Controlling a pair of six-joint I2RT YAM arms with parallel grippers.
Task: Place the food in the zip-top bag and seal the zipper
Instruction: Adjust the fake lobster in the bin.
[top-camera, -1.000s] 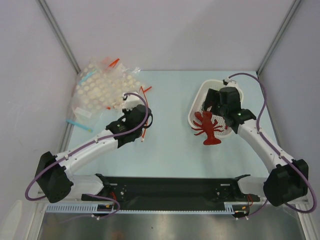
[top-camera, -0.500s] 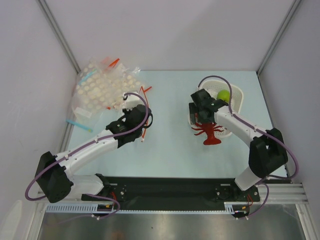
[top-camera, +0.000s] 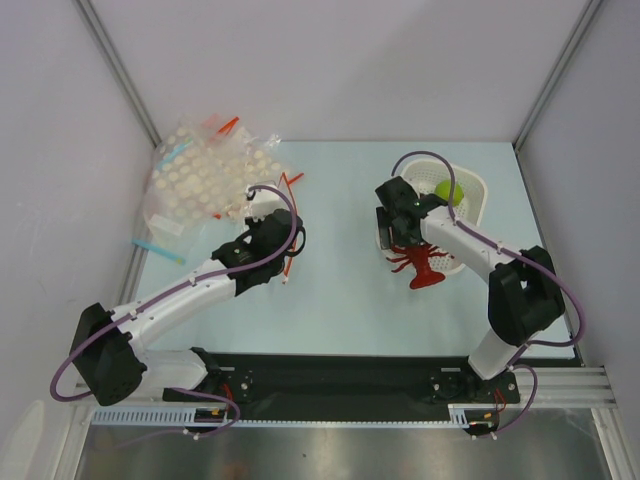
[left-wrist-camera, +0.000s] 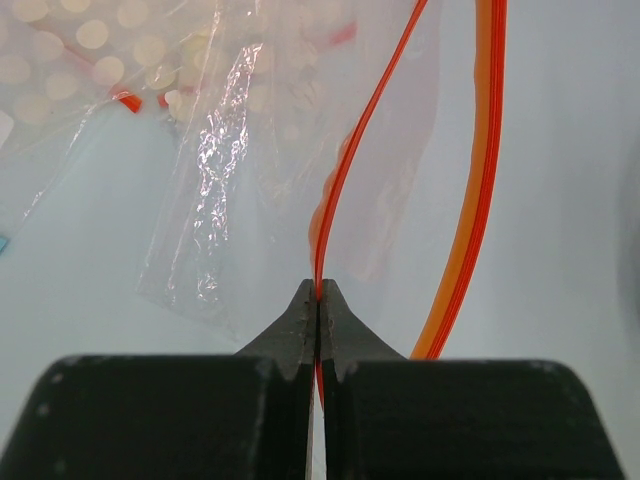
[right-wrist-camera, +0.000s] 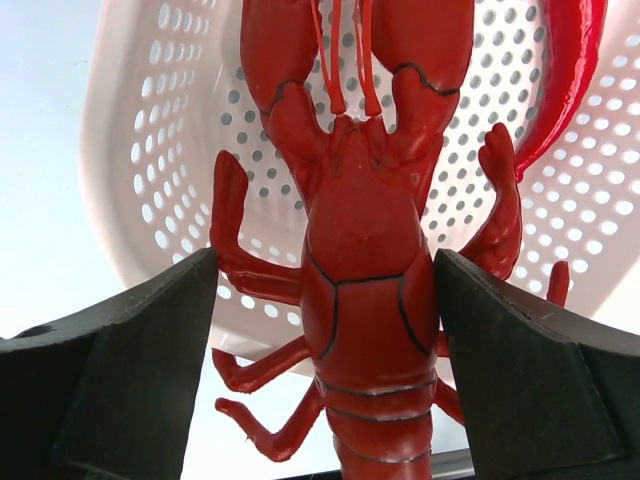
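The red toy lobster (right-wrist-camera: 365, 250) lies with its claws inside the white basket (right-wrist-camera: 150, 150) and its tail hanging over the rim toward the table; it also shows in the top view (top-camera: 425, 268). My right gripper (right-wrist-camera: 325, 270) is open and straddles the lobster's body, with the right finger against its side and the left finger apart from it. My left gripper (left-wrist-camera: 318, 292) is shut on the red zipper strip (left-wrist-camera: 350, 170) of the clear zip-top bag (left-wrist-camera: 250, 160). The bag's mouth is parted, and its other orange edge (left-wrist-camera: 480, 180) curves off to the right.
A green round fruit (top-camera: 449, 190) and a curved glossy red item (right-wrist-camera: 570, 70) sit in the basket (top-camera: 470, 205). A pile of dotted and other clear bags (top-camera: 205, 180) lies at the back left. A blue-strip bag (top-camera: 158, 247) lies near the left wall.
My right arm has swung left and its wrist now hangs over the lobster at the basket's near-left rim, which uncovered the green fruit. The left arm has not moved.
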